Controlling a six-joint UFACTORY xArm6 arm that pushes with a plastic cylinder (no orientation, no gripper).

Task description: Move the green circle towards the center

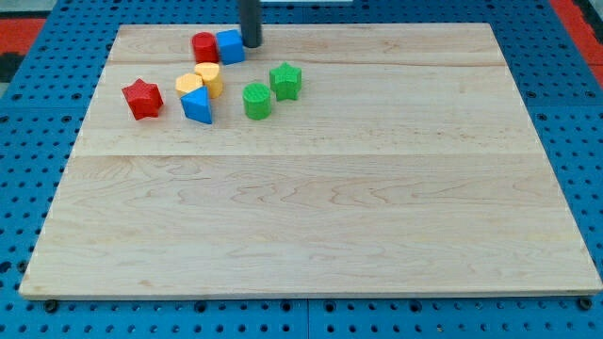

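Observation:
The green circle (256, 101) stands on the wooden board (311, 217), in the upper left part of it. A green star (285, 81) sits just to its upper right, close but apart. My tip (251, 44) is near the view's top, right beside the right side of a blue block (230, 46). The tip is above the green circle in the view, well apart from it.
A red block (205, 47) touches the blue block's left side. Two yellow blocks (208, 78) (189, 85) and a blue triangle (198, 105) cluster left of the green circle. A red star (142, 99) lies further left. Blue pegboard (565, 94) surrounds the board.

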